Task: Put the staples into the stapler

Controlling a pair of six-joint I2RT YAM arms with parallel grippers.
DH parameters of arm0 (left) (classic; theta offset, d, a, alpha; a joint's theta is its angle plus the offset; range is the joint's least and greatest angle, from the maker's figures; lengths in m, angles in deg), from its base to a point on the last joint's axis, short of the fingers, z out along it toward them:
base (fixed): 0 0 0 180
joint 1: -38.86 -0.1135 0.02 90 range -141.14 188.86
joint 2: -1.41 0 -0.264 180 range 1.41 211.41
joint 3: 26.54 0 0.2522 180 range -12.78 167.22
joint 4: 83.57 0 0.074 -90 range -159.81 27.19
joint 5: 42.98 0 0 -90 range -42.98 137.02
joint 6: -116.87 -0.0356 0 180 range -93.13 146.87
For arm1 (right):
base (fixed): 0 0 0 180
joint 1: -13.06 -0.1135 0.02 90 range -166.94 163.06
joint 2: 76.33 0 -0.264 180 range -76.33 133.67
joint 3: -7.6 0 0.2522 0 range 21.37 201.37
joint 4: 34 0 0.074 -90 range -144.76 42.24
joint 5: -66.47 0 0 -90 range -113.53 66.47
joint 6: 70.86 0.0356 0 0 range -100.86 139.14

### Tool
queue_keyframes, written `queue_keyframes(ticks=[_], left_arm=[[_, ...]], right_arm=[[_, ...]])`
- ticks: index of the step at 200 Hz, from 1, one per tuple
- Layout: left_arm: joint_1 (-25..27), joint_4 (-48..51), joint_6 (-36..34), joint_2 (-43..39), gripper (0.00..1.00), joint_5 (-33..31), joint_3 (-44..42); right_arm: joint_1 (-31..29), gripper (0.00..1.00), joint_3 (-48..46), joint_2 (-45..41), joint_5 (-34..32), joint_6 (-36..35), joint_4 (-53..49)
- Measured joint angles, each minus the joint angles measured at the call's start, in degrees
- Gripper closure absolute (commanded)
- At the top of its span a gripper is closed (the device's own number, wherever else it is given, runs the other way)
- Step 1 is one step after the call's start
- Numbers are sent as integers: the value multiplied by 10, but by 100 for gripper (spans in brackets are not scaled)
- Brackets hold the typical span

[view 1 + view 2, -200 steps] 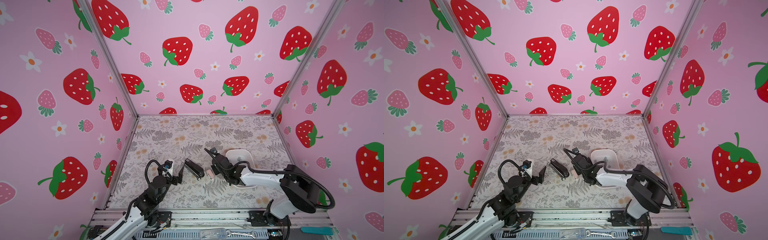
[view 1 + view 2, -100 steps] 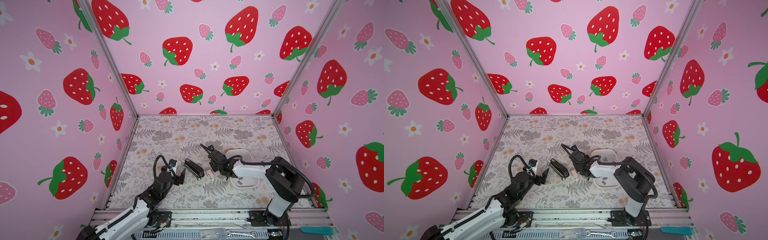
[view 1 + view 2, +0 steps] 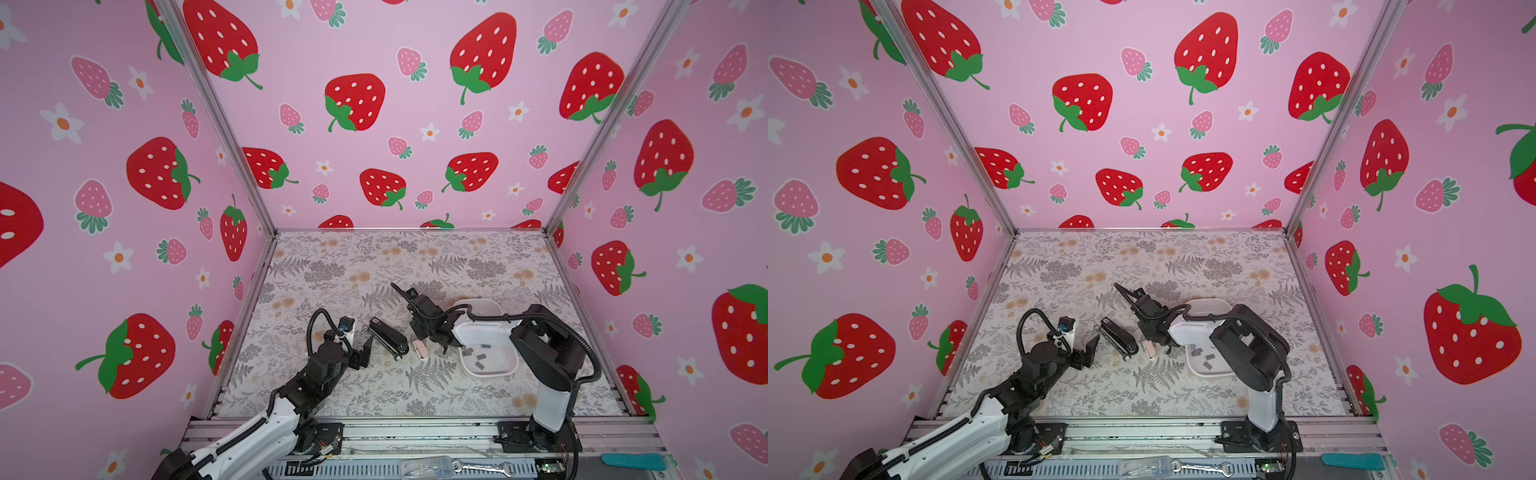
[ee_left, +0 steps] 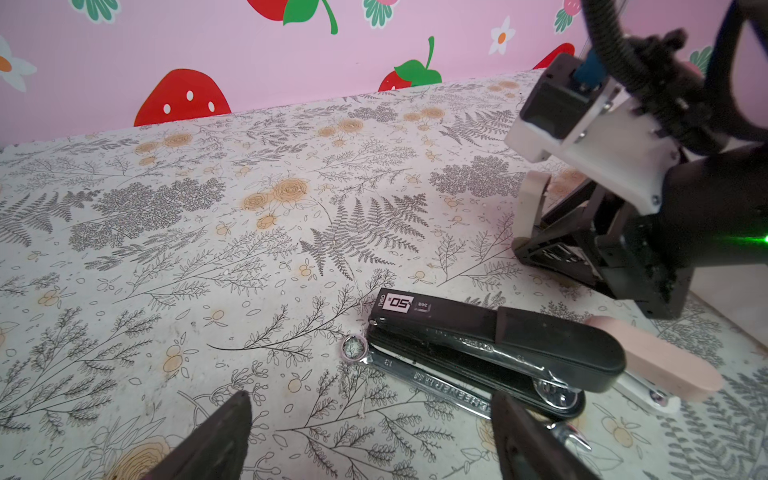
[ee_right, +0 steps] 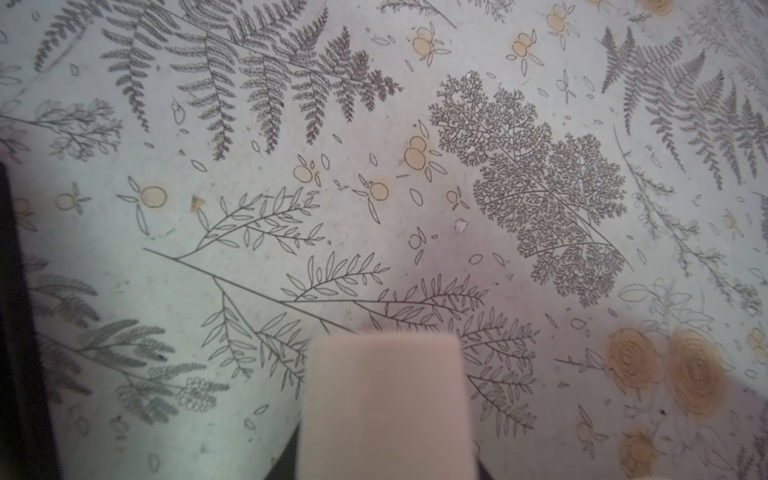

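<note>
We find the stapler (image 3: pixel 388 336) (image 3: pixel 1119 336) lying shut on the bench (image 3: pixel 374 257), near the front and slightly left of the middle. Its white-labelled end points away from the robot, toward the back left. In the left wrist view the stapler (image 4: pixel 498 340) rests across a silver wrench (image 4: pixel 415 376), whose ring end pokes out just beside the label end.

The staples (image 3: pixel 482 356) (image 3: pixel 1208 356) are short grey strips lying loose in a white tray (image 3: pixel 488 372) to the right of the stapler, well apart from it. We count at least three of them.

The left fingers (image 3: pixel 369 343) (image 4: pixel 224 436) are spread wide and hold nothing. They sit well above the bench just beside the stapler's left side, and we see no contact with it.

The right fingers (image 3: pixel 441 345) reach in from the tray side and come down between the tray and the stapler. They are drawn in narrow on a pale block. In the right wrist view this block fills the gap between the dark finger parts, so we read it as gripped. A small pink stapler-like item lies free just beside the stapler's rounded end, on the tray side.
</note>
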Motion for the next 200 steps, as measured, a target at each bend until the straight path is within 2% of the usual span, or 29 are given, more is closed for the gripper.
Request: queue_keyframes(ticks=[25, 73, 95, 109, 113, 152, 179, 200], left_arm=[[0, 0, 0, 0, 8, 5, 0], [0, -2, 1, -3, 4, 13, 0], [0, -5, 1, -6, 3, 13, 0], [0, -7, 1, -6, 2, 13, 0], [0, -8, 1, -6, 2, 13, 0], [0, -10, -2, 4, 1, 30, 1], [0, -2, -9, 26, 1, 52, 15], [0, 26, -10, 28, 6, 74, 43]], right_arm=[[5, 78, 7, 6, 15, -5, 0], [10, 67, 10, 7, 37, -14, 0], [10, 52, 10, 7, 45, -13, 7], [10, 49, 10, 7, 48, -16, 11], [10, 45, 10, 7, 49, -18, 12], [10, 40, -1, -14, 50, -18, 18], [10, 37, -33, -69, 50, -18, 28], [10, 32, -69, -127, 50, -16, 43]])
